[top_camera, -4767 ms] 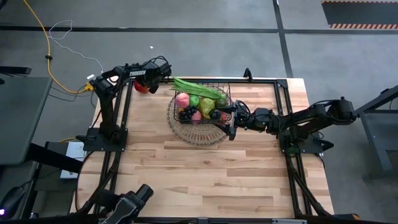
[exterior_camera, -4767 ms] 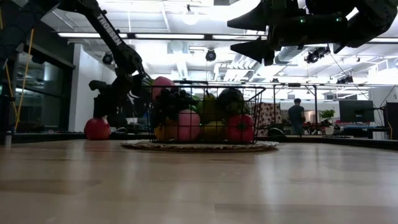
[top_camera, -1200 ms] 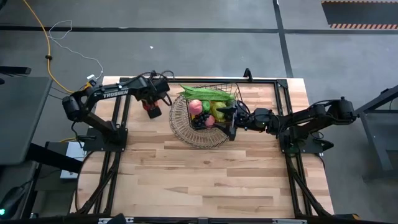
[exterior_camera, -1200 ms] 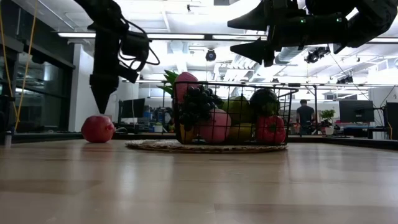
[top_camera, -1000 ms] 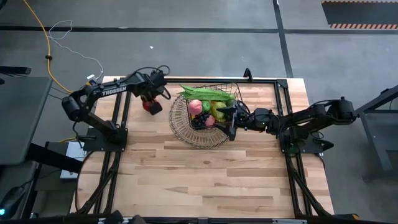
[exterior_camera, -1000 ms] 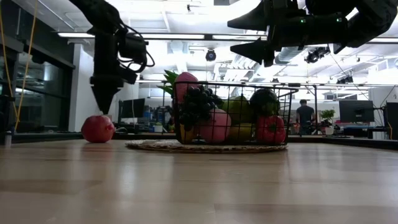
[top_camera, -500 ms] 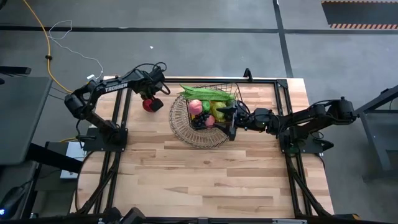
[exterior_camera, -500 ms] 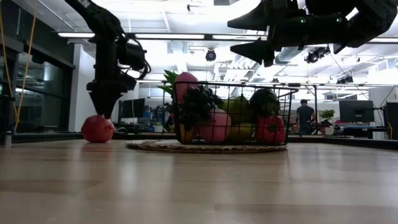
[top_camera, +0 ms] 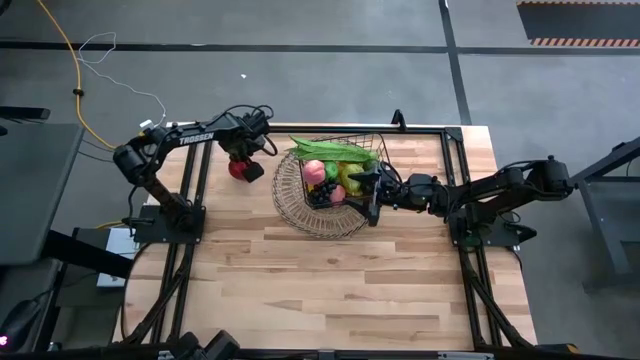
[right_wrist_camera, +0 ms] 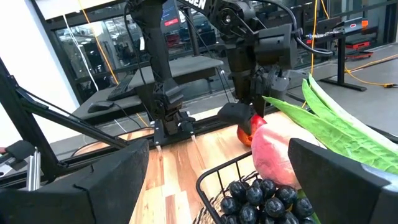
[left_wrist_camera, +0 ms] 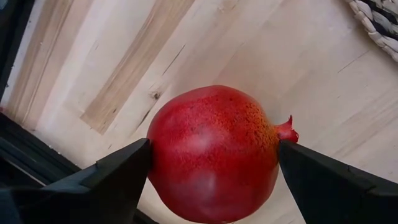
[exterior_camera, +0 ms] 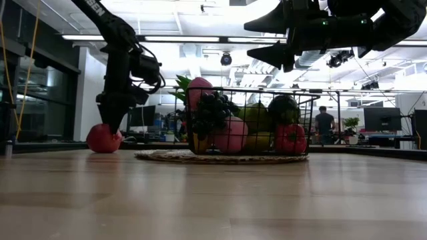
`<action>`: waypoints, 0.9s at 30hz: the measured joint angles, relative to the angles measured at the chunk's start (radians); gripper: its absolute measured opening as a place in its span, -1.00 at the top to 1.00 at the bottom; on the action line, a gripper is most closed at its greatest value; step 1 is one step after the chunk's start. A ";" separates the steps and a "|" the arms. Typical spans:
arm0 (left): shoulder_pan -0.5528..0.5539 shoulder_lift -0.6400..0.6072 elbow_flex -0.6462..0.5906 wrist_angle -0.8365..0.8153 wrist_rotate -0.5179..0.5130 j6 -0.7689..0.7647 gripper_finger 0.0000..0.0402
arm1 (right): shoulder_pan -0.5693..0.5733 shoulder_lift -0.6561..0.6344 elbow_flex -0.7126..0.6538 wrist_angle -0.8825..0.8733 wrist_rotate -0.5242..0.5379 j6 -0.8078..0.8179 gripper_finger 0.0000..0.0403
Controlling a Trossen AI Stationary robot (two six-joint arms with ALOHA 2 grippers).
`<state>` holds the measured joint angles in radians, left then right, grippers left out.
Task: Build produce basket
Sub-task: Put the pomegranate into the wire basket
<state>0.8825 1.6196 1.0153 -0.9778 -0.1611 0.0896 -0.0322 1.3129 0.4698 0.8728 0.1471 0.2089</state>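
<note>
The left hand point(left_wrist_camera: 211, 168) is down low around a red pomegranate point(left_wrist_camera: 212, 152) that sits on the wooden bench point(top_camera: 330, 280). Its two fingers point(left_wrist_camera: 115, 177) stand wide open, one on each side of the fruit, very close to its skin. It does not look squeezed yet. I think the hand is placed like this so it can close and pick the fruit up. The pomegranate is out on the bench near the far left corner, just beside the round woven dish point(top_camera: 300, 205) and apart from the rest of the food.

The basket point(exterior_camera: 247, 123) is dark wire with straight sides. It rests on the round dish in the middle of the far side of the bench. It is nearly full. Inside are dark grapes point(exterior_camera: 212, 110), a pink fruit point(right_wrist_camera: 273, 158), a red one point(exterior_camera: 290, 139), yellow and green pieces, and long green leaves point(top_camera: 330, 150) lying across the top.

The right hand point(top_camera: 372, 192) waits at the basket's right side, fingers spread and holding nothing. It seems to stay there to be out of the way, or maybe to steady the basket.

The pomegranate is round, shiny and deep red, with tiny speckles and a small pointy crown on one side. It looks like the last piece left out.
</note>
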 joint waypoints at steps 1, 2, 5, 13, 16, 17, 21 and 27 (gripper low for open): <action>0.000 0.001 0.000 0.000 0.000 0.000 -0.67 | 0.000 0.000 0.000 0.000 0.000 0.000 -0.86; 0.000 0.001 0.000 0.000 0.000 0.000 -0.67 | 0.000 0.000 0.000 0.000 0.000 0.000 -0.86; 0.000 0.002 -0.001 0.000 0.001 0.000 -0.67 | 0.000 0.000 0.000 0.000 0.000 0.000 -0.86; 0.000 0.003 -0.002 0.001 0.001 0.008 -0.65 | 0.000 0.000 0.000 0.000 0.000 0.000 -0.86; 0.000 0.003 -0.002 -0.001 -0.002 0.019 -0.57 | 0.000 0.000 0.000 0.000 0.000 0.000 -0.86; 0.000 0.003 -0.002 -0.001 -0.002 0.019 -0.53 | 0.000 0.000 0.000 0.000 0.000 0.000 -0.86; 0.000 0.003 -0.004 -0.006 -0.010 0.028 -0.33 | 0.000 0.000 0.000 0.000 0.000 -0.003 -0.86; -0.008 -0.010 0.002 -0.030 -0.030 0.060 -0.18 | 0.000 0.000 0.000 0.000 0.000 -0.002 -0.86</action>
<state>0.8744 1.6097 1.0168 -1.0075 -0.1912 0.1495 -0.0324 1.3129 0.4698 0.8726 0.1472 0.2073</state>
